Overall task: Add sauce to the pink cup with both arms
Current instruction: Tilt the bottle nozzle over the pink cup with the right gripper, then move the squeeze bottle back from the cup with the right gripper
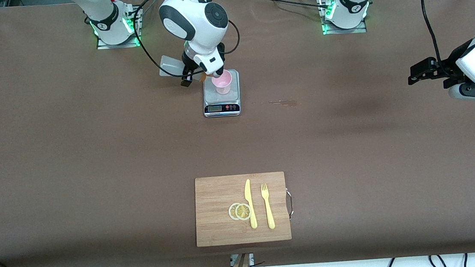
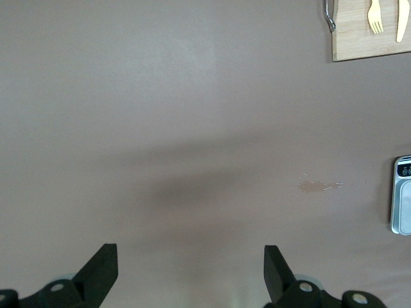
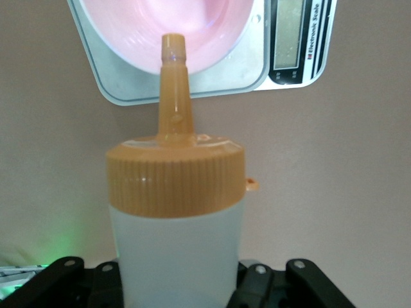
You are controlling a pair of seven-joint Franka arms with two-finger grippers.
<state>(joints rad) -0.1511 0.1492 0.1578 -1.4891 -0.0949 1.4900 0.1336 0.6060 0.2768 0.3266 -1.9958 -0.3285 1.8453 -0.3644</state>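
Observation:
The sauce bottle (image 3: 176, 237), frosted white with an orange nozzle cap (image 3: 174, 179), is tipped on its side in my right gripper (image 1: 189, 71), which is shut on its body. Its nozzle tip (image 3: 173, 48) points over the rim of the pink cup (image 1: 222, 82). The cup (image 3: 212, 25) stands upright on a small silver kitchen scale (image 1: 222, 102). No sauce shows in the cup. My left gripper (image 1: 419, 72) waits over bare table at the left arm's end, and its fingers (image 2: 103, 266) stand wide open with nothing between them.
A wooden cutting board (image 1: 220, 229) lies nearer to the front camera, carrying a yellow knife (image 1: 250, 203), a yellow fork (image 1: 267, 206) and two lemon slices (image 1: 239, 211). A brown smear (image 1: 284, 102) marks the table beside the scale, toward the left arm's end.

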